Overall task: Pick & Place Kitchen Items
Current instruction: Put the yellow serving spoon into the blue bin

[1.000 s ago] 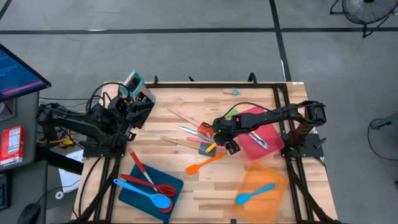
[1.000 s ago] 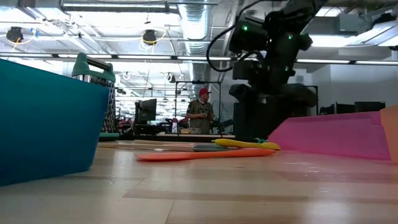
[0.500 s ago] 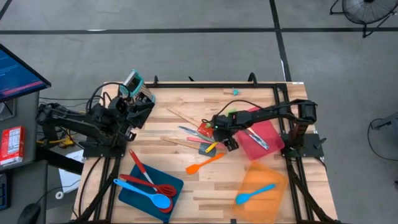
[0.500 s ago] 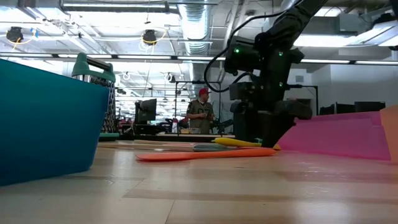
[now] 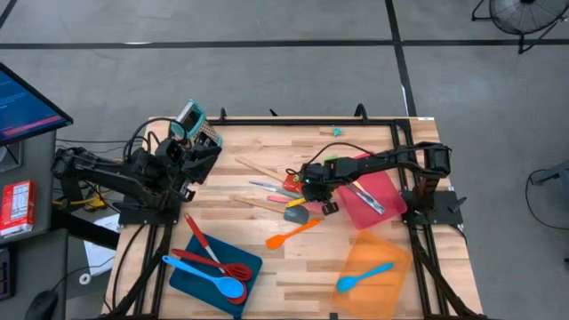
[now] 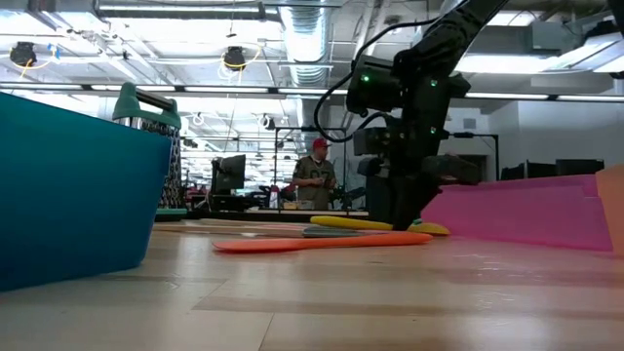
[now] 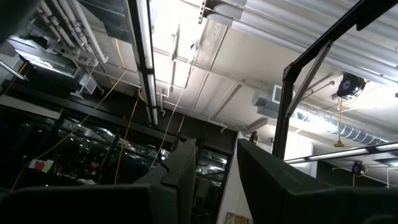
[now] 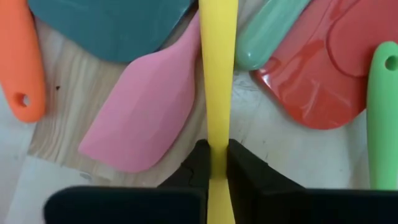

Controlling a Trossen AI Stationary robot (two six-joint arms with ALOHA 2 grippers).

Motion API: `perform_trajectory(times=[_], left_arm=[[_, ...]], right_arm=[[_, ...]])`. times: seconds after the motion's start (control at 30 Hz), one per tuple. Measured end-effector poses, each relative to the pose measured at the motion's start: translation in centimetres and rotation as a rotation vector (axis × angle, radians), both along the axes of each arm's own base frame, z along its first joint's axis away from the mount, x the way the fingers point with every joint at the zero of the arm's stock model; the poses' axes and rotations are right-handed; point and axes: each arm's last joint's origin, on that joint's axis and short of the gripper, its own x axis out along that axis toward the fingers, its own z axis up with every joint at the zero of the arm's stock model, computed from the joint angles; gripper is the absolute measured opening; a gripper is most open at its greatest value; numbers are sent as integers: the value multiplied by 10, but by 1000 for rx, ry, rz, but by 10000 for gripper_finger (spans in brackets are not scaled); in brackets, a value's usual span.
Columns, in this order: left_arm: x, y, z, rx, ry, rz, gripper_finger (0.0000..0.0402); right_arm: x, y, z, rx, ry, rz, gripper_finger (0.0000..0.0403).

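In blue tray [image 5: 190, 274]: red turners [image 5: 210, 254], blue spoon [image 5: 209, 278].

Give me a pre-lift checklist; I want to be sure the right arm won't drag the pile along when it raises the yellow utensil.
1. Right gripper shut on the yellow utensil: ok.
2. Grip centred on the handle: ok in the wrist view.
3. Yellow utensil free of neighbours: not ok; it lies across the pink spatula, with the green handle close beside it.
4. Pink tray has room: ok; only a metal utensil in it.
5. Left gripper clear of the work: ok; it points at the ceiling.
6. Lift path above: ok.
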Motion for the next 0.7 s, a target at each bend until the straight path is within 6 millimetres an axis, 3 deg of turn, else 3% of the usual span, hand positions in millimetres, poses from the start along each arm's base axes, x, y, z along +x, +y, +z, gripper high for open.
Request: perform_trajectory(times=[0.4, 0.7], left_arm=[[0, 0, 0, -19, 0, -19, 104], [-4, -1, 2, -21, -13, -38, 104]], right_arm=[[11, 2, 16, 12, 13, -30, 17], [27, 3, 72, 79, -154, -55, 14]])
